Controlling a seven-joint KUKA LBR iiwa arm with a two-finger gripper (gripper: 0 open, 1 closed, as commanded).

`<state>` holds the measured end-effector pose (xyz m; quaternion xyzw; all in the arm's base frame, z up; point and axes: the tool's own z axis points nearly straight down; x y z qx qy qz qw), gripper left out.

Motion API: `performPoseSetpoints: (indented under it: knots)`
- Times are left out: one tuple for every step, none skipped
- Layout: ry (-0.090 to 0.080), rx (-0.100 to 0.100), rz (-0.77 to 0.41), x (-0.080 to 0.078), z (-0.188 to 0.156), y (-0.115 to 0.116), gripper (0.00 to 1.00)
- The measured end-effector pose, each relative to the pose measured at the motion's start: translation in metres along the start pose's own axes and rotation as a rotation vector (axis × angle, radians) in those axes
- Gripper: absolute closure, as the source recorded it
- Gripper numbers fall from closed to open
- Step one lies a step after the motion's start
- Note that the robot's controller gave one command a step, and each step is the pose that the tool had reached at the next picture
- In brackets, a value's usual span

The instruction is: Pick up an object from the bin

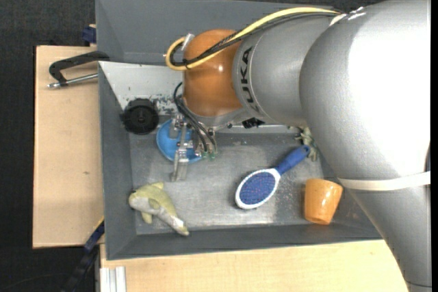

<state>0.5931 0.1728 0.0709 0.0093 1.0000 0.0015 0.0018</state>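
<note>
My gripper hangs over the left half of the bin, its metal fingers pointing down and to the left, right above a round blue disc-like thing that it partly covers. A black round knob-like thing lies just up and left of the gripper, near the bin's back wall. A pale yellow-green soft toy rests below the gripper near the front left corner.
A blue and white hairbrush lies in the middle of the bin floor, its blue handle pointing up and right. An orange cup sits at the front right. The large arm covers the bin's right and back.
</note>
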Motion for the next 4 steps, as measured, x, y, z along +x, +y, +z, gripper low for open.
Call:
performPoseSetpoints:
  knots:
    - [0.0,0.0,0.0,-0.001,-0.001,0.001,0.0]
    - [0.002,0.0,0.0,-0.001,-0.001,0.001,1.0]
    - [-0.001,0.0,0.0,-0.002,-0.018,0.002,1.0]
    - [-0.01,-0.003,-0.001,-0.005,-0.096,0.004,1.0]
